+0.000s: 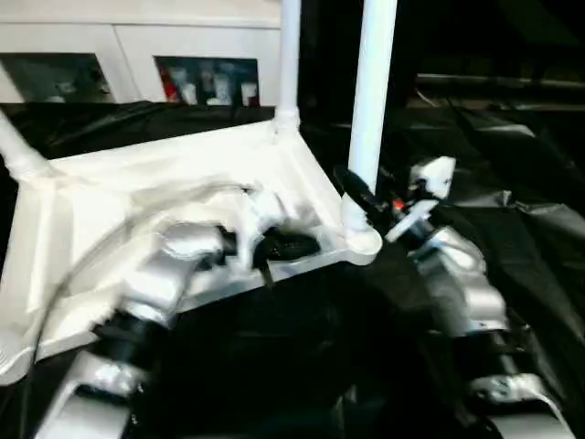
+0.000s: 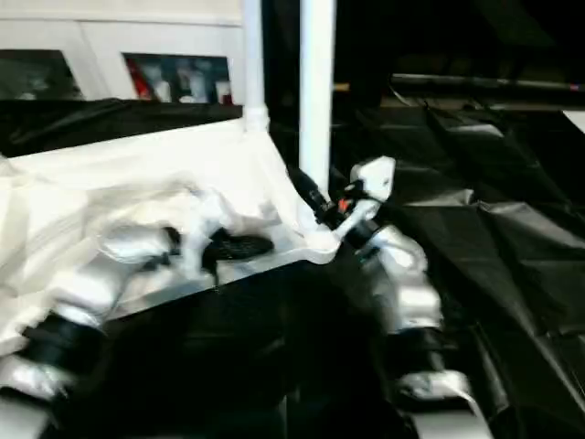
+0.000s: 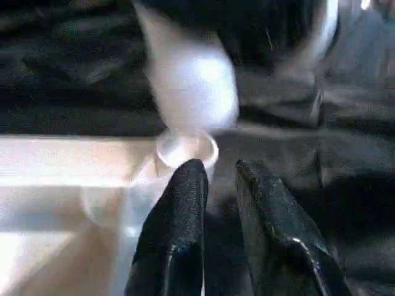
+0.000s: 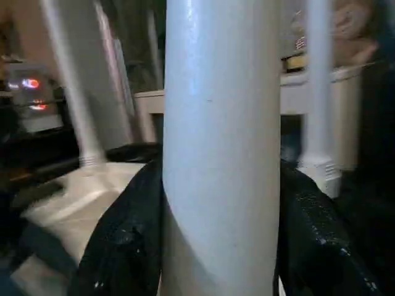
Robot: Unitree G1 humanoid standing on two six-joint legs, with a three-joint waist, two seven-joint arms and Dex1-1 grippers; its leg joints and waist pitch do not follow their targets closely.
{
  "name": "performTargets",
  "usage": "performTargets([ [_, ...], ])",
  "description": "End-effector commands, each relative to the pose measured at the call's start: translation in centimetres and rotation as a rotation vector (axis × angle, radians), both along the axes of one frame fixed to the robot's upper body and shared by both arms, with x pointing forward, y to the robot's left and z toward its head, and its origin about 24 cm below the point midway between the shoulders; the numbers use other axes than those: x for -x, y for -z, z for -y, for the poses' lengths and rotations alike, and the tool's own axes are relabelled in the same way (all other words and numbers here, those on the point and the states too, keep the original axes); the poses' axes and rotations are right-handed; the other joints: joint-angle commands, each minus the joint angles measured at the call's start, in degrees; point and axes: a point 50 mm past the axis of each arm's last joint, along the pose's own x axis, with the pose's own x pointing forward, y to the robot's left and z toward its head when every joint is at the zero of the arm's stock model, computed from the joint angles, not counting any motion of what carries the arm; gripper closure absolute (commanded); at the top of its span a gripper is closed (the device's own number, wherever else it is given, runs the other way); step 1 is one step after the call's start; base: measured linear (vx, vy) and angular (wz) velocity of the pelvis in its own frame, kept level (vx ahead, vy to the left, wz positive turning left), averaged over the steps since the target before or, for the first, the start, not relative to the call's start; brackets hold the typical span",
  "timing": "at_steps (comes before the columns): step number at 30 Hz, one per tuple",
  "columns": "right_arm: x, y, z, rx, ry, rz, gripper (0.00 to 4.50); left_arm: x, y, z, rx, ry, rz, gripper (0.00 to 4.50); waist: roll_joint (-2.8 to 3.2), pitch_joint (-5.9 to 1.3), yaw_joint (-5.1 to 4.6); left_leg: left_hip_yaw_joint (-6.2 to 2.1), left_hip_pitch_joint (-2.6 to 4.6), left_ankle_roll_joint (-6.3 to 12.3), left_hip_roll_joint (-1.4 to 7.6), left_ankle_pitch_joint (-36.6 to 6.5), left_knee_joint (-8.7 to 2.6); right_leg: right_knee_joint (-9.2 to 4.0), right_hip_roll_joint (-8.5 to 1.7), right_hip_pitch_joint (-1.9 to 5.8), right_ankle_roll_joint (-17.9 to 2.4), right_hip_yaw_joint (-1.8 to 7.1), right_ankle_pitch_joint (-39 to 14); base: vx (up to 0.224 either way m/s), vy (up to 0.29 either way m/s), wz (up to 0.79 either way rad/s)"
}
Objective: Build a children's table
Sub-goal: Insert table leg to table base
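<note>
- Four legs stand up from the upturned top, which lies ribbed side up on the black tabletop: the far leg, the left leg, the near leg and the one nearest the robot's left.
- Right gripper has its jaws clenched round the near leg, low down, just above the corner socket.
- Left gripper moves above the top's underside near that socket; its jaws are nearly closed and grasp nothing.
- Judging by this, the step is seating the near leg. Keep it upright and in line with the socket, press straight down, and let the left arm pin the top so it cannot slide or tip.
- Fourth corner, nearest the robot's left, already has its leg.
</note>
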Motion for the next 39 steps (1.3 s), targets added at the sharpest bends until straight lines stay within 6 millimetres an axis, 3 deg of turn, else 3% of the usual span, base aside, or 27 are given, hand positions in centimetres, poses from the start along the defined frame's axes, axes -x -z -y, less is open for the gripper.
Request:
performTargets([
  [1,0.5,-0.4,0.0,-0.021,-0.054,-0.005,2.62,-0.8,-1.8,0.3,0.102,-0.020,0.005,3.18,-0.06,-3.33,0.30,-0.60,1.15,6.01,3.44,-4.2,-3.74,-3.33,-4.77,3.55,-16.6,2.92,-0.6,0.000,0.000,0.00],
  [2,1.2,-0.4,0.1,-0.029,-0.101,-0.023,2.62,-2.3,-3.9,0.5,0.239,-0.105,-0.003,3.09,0.02,-3.27,0.56,-0.21,1.33,5.44,3.11,-4.1,-3.56,-3.46,-4.28,3.53,-16.5,3.00,0.1,0.000,0.000,0.00],
  [3,1.5,-0.4,0.1,-0.030,-0.119,-0.031,2.62,-2.8,-4.6,0.7,0.294,-0.136,-0.013,3.00,0.04,-3.46,1.27,-0.12,1.88,5.10,3.34,-4.5,-3.48,-3.41,-4.39,3.24,-17.2,2.96,1.6,0.000,0.000,0.00],
  [4,1.7,-0.4,0.2,-0.027,-0.131,-0.037,2.62,-3.2,-5.4,1.0,0.353,-0.147,-0.028,2.91,0.06,-3.54,1.26,-0.24,1.44,5.05,3.32,-3.9,-3.47,-3.07,-4.50,3.60,-17.4,2.92,2.5,0.000,0.000,0.00],
  [5,1.8,-0.4,0.2,-0.024,-0.139,-0.042,2.62,-3.4,-5.9,1.1,0.387,-0.144,-0.039,2.83,-0.43,-3.52,1.27,-0.32,0.71,5.18,3.23,-2.8,-3.47,-2.87,-4.63,4.08,-17.1,2.86,3.5,0.000,0.000,0.00],
  [9,2.2,-0.4,-0.1,-0.003,-0.156,-0.052,2.62,-3.9,-7.2,3.0,0.488,-0.118,-0.084,2.60,-0.32,-3.85,1.49,-0.18,0.60,6.42,2.72,0.6,-2.85,-2.59,-4.54,4.25,-16.3,2.94,7.4,0.000,0.000,0.00],
  [13,2.2,-0.3,-0.1,0.013,-0.136,-0.062,2.62,-3.4,-7.7,4.6,0.551,-0.024,-0.142,2.34,-0.40,-4.13,1.66,-0.37,0.32,7.87,2.75,2.3,-2.58,-2.29,-4.71,4.52,-17.0,2.70,10.2,0.000,0.000,0.00],
  [14,2.3,-0.3,-0.1,0.010,-0.136,-0.066,2.62,-3.3,-7.9,4.8,0.571,-0.010,-0.161,2.23,-0.40,-4.09,1.64,-0.36,0.34,7.91,2.78,2.3,-2.59,-2.31,-4.71,4.49,-17.1,2.68,10.0,0.000,0.000,0.00],
  [15,2.3,-0.4,-0.1,0.011,-0.130,-0.069,2.62,-3.0,-8.1,5.1,0.608,0.034,-0.208,2.10,0.05,-4.10,1.52,-0.24,0.54,7.68,2.83,2.1,-2.51,-2.27,-4.61,4.36,-17.5,2.68,10.0,0.000,0.000,0.00],
  [16,2.3,-0.5,-0.1,0.001,-0.131,-0.072,2.62,-2.8,-8.1,5.3,0.614,0.055,-0.226,2.01,-0.05,-4.04,1.67,-0.38,0.49,7.68,2.84,2.0,-2.55,-2.32,-4.65,4.40,-17.6,2.61,9.7,0.000,0.000,0.00],
  [17,2.3,-0.7,-0.1,-0.003,-0.128,-0.072,2.62,-2.4,-8.0,5.4,0.628,0.100,-0.256,1.95,0.43,-4.01,1.74,-0.41,0.54,7.63,2.82,1.4,-2.55,-2.38,-4.65,4.37,-17.8,2.60,8.7,0.000,0.000,0.00],
  [19,2.4,-0.8,-0.1,0.000,-0.129,-0.071,2.62,-2.2,-7.9,5.4,0.637,0.127,-0.276,1.73,0.08,-4.01,1.68,-0.44,0.46,7.36,2.87,1.0,-2.58,-2.40,-4.52,4.55,-17.7,2.58,8.0,0.000,0.000,0.00],
  [21,2.5,-0.9,-0.2,0.007,-0.138,-0.071,2.62,-2.1,-7.7,5.5,0.625,0.138,-0.277,1.59,0.46,-3.93,1.53,-0.43,0.53,7.29,2.84,0.5,-2.56,-2.63,-4.46,4.45,-17.3,2.56,7.1,0.000,0.000,0.00],
  [22,2.6,-0.9,-0.2,0.006,-0.141,-0.072,2.62,-2.0,-7.6,5.6,0.620,0.145,-0.279,1.47,0.37,-3.92,1.50,-0.42,0.55,7.17,2.83,0.2,-2.57,-2.69,-4.44,4.48,-17.3,2.56,6.7,0.000,0.000,0.00],
  [25,2.7,-0.9,-0.4,0.023,-0.161,-0.075,2.62,-1.8,-7.1,6.0,0.562,0.145,-0.259,1.20,0.49,-3.99,1.54,-0.52,0.52,6.64,2.90,0.3,-2.56,-2.62,-4.40,4.59,-16.9,2.57,6.4,0.000,0.000,0.00],
  [30,3.2,-0.5,-0.8,0.069,-0.174,-0.092,2.62,-3.1,-6.4,6.6,0.466,-0.028,-0.180,0.83,0.75,-4.08,1.59,-0.60,0.57,6.44,2.96,0.0,-2.48,-2.72,-4.51,4.65,-16.3,2.58,6.6,0.000,0.000,0.00],
  [31,3.2,-0.5,-0.7,0.066,-0.170,-0.093,2.62,-3.4,-6.6,6.4,0.477,-0.059,-0.175,0.83,0.67,-4.13,1.58,-0.64,0.49,6.19,2.88,-0.2,-2.46,-2.70,-4.55,4.78,-16.4,2.55,6.6,0.000,0.000,0.00],
  [33,3.2,-0.5,-0.7,0.067,-0.170,-0.093,2.62,-3.5,-6.7,6.3,0.478,-0.072,-0.170,1.23,0.64,-4.17,1.61,-0.68,0.52,6.08,2.92,-0.2,-2.47,-2.66,-4.53,4.77,-16.3,2.55,6.7,0.000,0.000,0.00],
  [39,2.8,-1.0,-0.4,0.048,-0.160,-0.094,2.62,-3.9,-8.0,5.4,0.552,-0.095,-0.166,1.76,-0.43,-4.11,1.71,-0.48,0.36,6.48,2.69,0.4,-2.36,-2.57,-4.55,4.77,-16.4,2.58,5.6,0.000,0.000,0.00],
])
